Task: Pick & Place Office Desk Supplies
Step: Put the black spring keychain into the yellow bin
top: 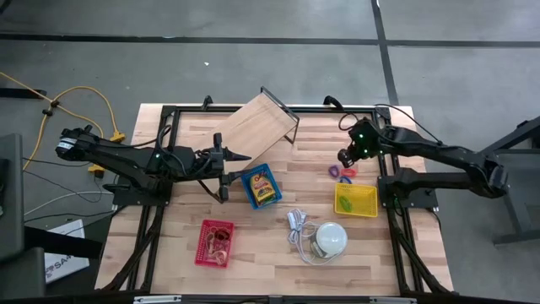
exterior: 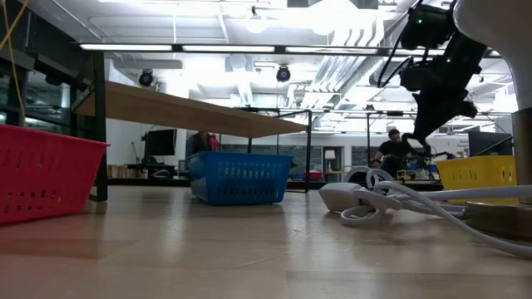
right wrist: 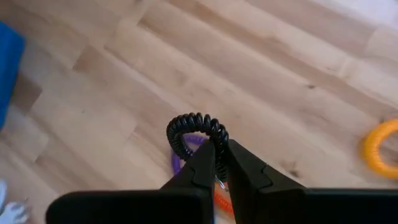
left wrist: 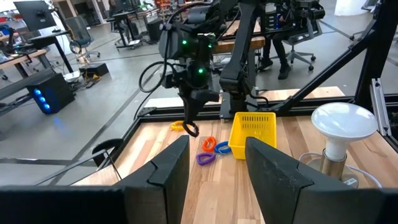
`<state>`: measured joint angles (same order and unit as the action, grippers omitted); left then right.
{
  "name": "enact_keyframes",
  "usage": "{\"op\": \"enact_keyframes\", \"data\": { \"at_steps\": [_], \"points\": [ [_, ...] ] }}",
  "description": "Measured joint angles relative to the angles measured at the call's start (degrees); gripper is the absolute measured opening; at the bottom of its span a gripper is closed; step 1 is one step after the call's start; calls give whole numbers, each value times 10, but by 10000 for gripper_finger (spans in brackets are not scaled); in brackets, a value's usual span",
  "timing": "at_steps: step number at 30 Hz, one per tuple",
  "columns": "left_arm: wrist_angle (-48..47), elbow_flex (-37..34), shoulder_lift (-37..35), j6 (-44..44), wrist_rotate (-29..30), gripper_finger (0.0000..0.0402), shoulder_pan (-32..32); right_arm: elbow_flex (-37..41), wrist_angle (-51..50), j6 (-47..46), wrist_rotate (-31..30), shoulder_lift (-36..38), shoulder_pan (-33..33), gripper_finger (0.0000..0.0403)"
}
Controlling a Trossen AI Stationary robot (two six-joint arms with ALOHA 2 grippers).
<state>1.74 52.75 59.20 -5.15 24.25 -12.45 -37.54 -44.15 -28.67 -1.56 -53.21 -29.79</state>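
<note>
Up over the right side of the table (top: 278, 253), the right hand (right wrist: 217, 163) has its fingers pinched nearly together on a black coiled loop (right wrist: 196, 127), held clear of the wood. Beneath it lie a purple coil (left wrist: 206, 158), an orange coil (left wrist: 208, 144) and a blue coil (left wrist: 222, 147), close together just beside the yellow basket (top: 355, 201). A yellow coil (right wrist: 380, 148) lies a little apart from them. Near the table's middle stands a blue basket (top: 261, 186) with printed packets inside. The left hand (top: 226, 166) waits beside that blue basket, fingers spread apart and holding nothing. A red basket (top: 214, 243) sits toward the front left, and a white dome lamp (top: 331, 238) with its cord lies near the front.
</note>
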Motion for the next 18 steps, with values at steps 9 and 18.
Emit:
{"op": "enact_keyframes", "data": {
  "at_steps": [9,18],
  "points": [
    [0,0,0,0,0,150,0,0,-6,15,81,11,62,16],
    [0,0,0,0,0,150,0,0,-26,12,142,17,144,16]
  ]
}}
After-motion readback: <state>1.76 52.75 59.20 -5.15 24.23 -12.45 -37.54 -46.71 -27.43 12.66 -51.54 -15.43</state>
